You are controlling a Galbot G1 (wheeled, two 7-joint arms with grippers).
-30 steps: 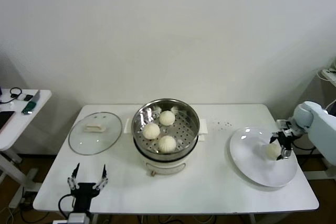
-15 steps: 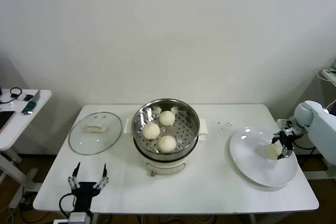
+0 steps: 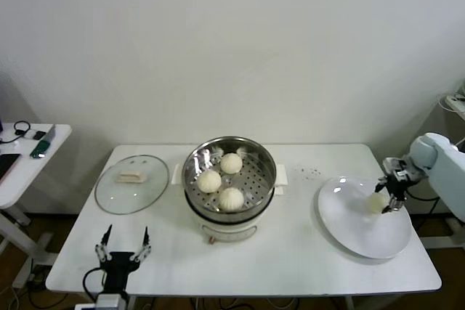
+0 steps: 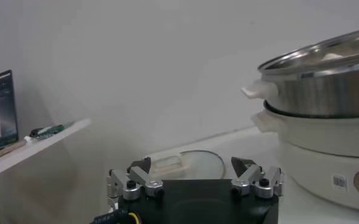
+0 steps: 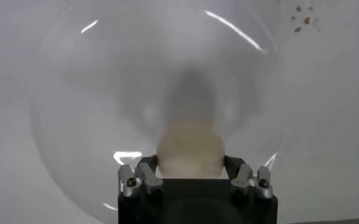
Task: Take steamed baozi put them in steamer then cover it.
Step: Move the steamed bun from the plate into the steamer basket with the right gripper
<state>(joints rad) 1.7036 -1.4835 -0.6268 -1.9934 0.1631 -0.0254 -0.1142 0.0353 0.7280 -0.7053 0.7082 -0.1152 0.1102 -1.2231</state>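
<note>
Right arm [image 3: 440, 157]: smooth pale grey-white shell, rounded at the joint.
Right gripper [image 3: 392, 195]: black body with silver-grey finger mounts, a dark screw head set in each; black pads.
Left gripper [image 3: 121, 247]: black block body, two metal finger mounts with dark screw heads, slim dark-tipped fingers [image 3: 104, 238].
Cabling: black cable looped beneath the left gripper, a yellow wire beside it.

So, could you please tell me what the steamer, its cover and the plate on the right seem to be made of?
The steamer looks like polished stainless steel: mirror-bright walls and a perforated tray, on what seems a matte white plastic base. The cover, lying flat beside it, appears to be clear glass with a metal rim, since the table shows through; its cream handle is likely plastic. The plate looks glossy white, ceramic or melamine.
</note>
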